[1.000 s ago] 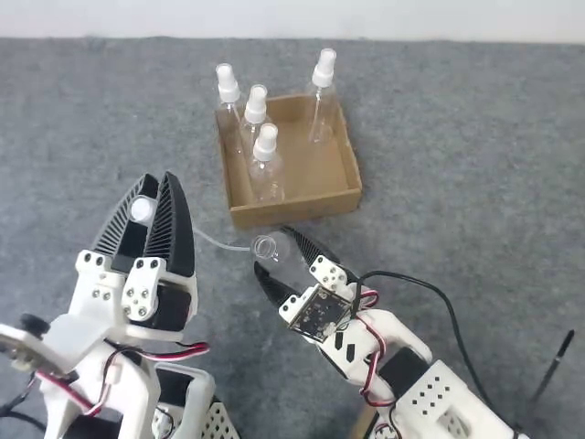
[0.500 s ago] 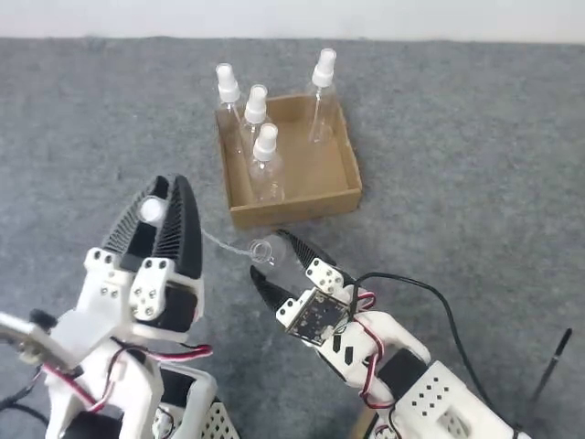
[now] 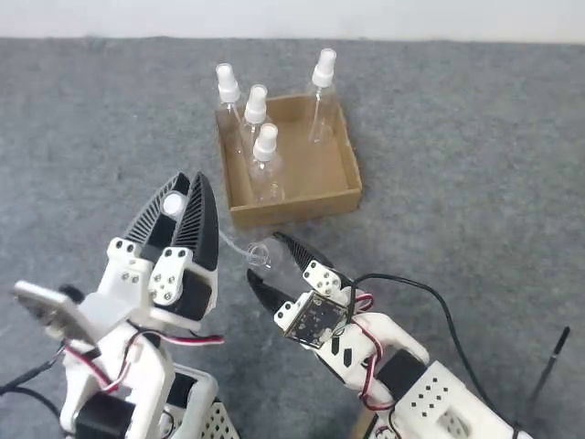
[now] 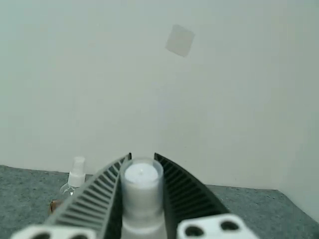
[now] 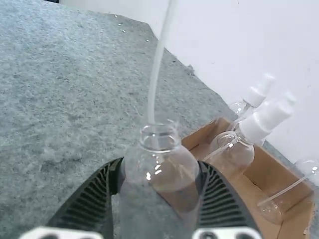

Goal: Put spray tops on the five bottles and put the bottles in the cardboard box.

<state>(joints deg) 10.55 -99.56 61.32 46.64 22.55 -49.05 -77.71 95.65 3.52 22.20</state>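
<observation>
Just before the cardboard box, right end effector clenched on the open bottle. Left end effector grasps spray top, higher and left of bottle. Dip tube slants down, tip apparently just inside the neck; seating likely follows that axis.
</observation>
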